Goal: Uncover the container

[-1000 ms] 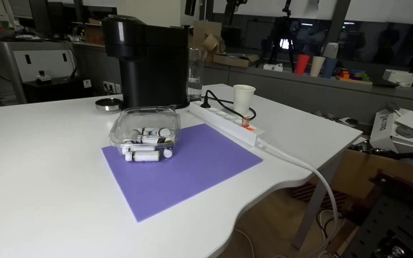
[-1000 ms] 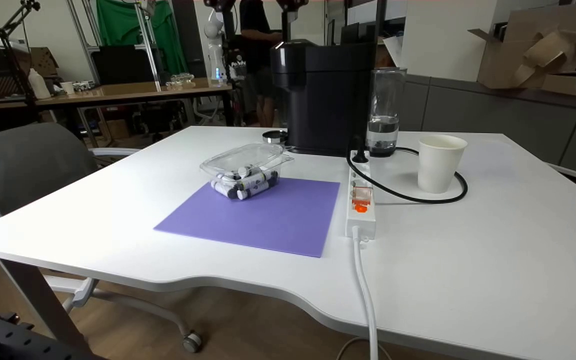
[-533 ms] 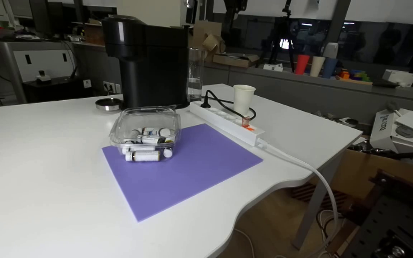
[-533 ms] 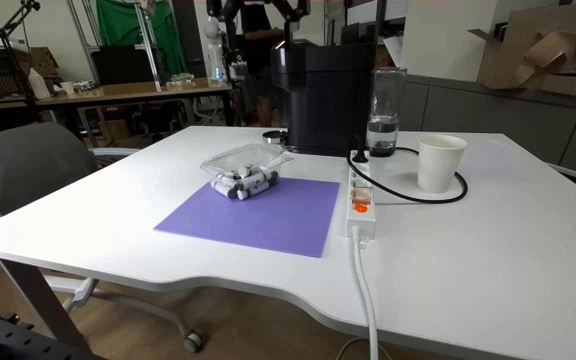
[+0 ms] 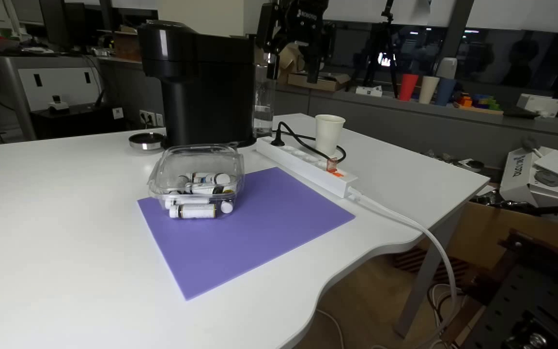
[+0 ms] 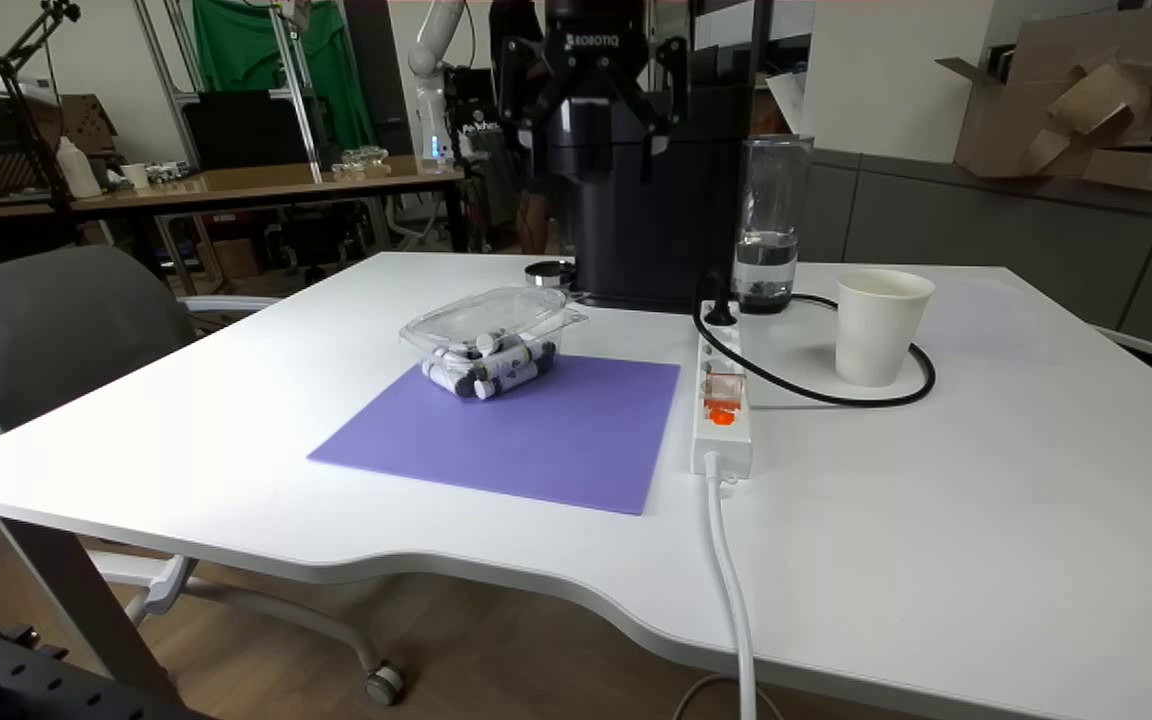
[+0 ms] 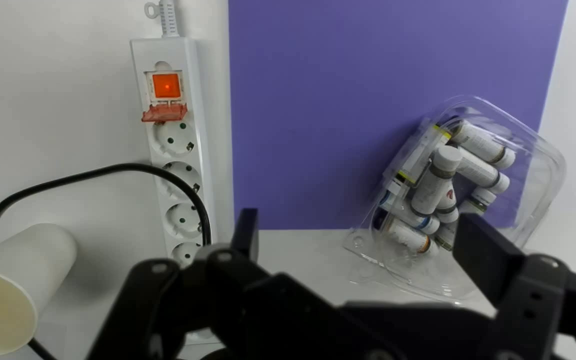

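Note:
The container (image 5: 199,157) is a low see-through plastic tub with a clear lid over it. Several small white-labelled bottles lie inside. It rests partly on a purple mat (image 5: 255,237) and partly on the white table, and the container also shows in an exterior view (image 6: 484,308). In the wrist view the container (image 7: 548,165) lies at the right, with corner tabs pointing down-left. My gripper (image 7: 360,235) is open and empty, its right finger overlapping the container in that view. In both exterior views the gripper (image 5: 292,70) (image 6: 592,165) hangs well above the table, apart from the container.
A tall black coffee machine (image 5: 206,92) stands behind the container, with a metal dish (image 5: 147,140) and a glass water tank (image 6: 766,260) beside it. A white power strip (image 6: 721,440) with a black cable and a white paper cup (image 6: 879,330) stand beside the mat.
My gripper has come down from the top edge into fuller view in both exterior views, shifting to the right in one of them. It stays open. The container has not moved.

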Robot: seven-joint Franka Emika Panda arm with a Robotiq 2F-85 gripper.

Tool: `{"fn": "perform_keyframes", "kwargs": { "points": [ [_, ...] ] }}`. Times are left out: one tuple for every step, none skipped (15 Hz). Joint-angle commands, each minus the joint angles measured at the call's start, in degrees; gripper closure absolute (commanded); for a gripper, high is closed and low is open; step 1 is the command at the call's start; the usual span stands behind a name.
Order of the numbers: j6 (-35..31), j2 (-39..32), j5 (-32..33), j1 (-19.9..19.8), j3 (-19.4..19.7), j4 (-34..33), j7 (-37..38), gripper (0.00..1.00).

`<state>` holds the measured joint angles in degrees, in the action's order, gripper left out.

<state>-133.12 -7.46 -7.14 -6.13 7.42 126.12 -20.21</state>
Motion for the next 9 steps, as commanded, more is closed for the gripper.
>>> {"fn": "perform_keyframes", "kwargs": {
  "points": [
    [2.8,-7.8,-1.7,-2.1,-1.6,-8.5,-4.4,0.00],
    [3.3,-9.6,-2.0,-2.5,-2.1,-10.2,-5.2,0.00],
    [3.8,-11.2,-2.0,-2.9,-2.7,-11.8,-5.9,0.00],
    [4.7,-12.8,-2.0,-3.2,-3.4,-13.4,-6.5,0.00],
    [5.4,-14.2,-2.0,-3.6,-4.1,-14.8,-7.1,0.00],
    [6.2,-15.5,-2.3,-3.9,-4.9,-16.2,-7.8,0.00],
    [7.2,-16.8,-2.7,-4.3,-5.7,-17.6,-8.6,0.00],
    [8.3,-18.1,-3.8,-5.0,-6.7,-18.8,-9.8,0.00],
    [9.6,-19.2,-4.8,-5.5,-7.5,-20.1,-11.1,0.00]
  ]
}}
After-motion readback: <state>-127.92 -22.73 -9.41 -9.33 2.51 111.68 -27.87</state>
